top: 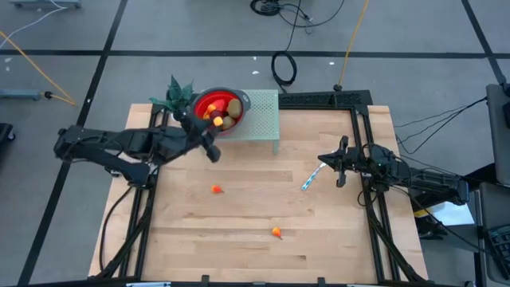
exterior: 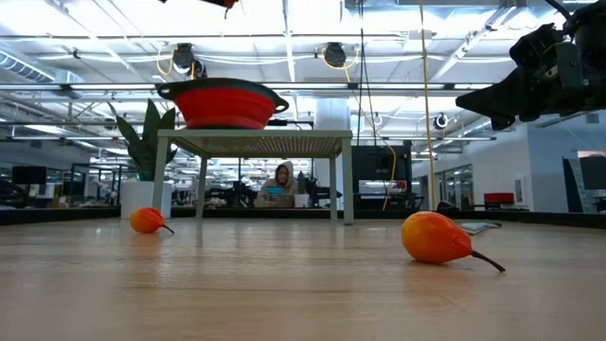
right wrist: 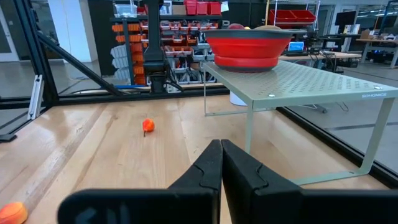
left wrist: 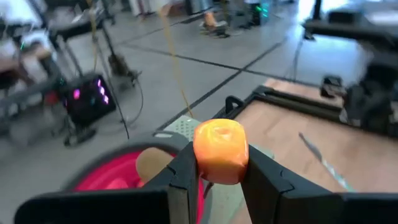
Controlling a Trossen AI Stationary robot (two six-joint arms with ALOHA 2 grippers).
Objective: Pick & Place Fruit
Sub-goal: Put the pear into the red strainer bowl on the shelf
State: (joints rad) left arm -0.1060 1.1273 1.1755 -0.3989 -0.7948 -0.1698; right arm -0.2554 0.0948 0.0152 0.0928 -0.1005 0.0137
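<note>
Above the red bowl (top: 220, 106), the left claw (left wrist: 219, 171) is clamped on an orange fruit (left wrist: 220, 150). Two more fruits (top: 216, 189) (top: 276, 233) lie on the worktop (top: 239, 231). The right claw (right wrist: 221, 157), fingers together, waits at the right edge.

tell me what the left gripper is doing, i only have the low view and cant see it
Observer: The left gripper is shut on an orange fruit piece, held over the red bowl.
Operator: anything in the bowl already
Observer: Yes, the high view shows brownish fruit inside it.
Operator: i see two orange fruits on the table, any other loose item
Observer: A blue-and-white stick lies on the wood near the right gripper.
Operator: is the right one holding anything
Observer: No, its fingers are shut on nothing.
</note>
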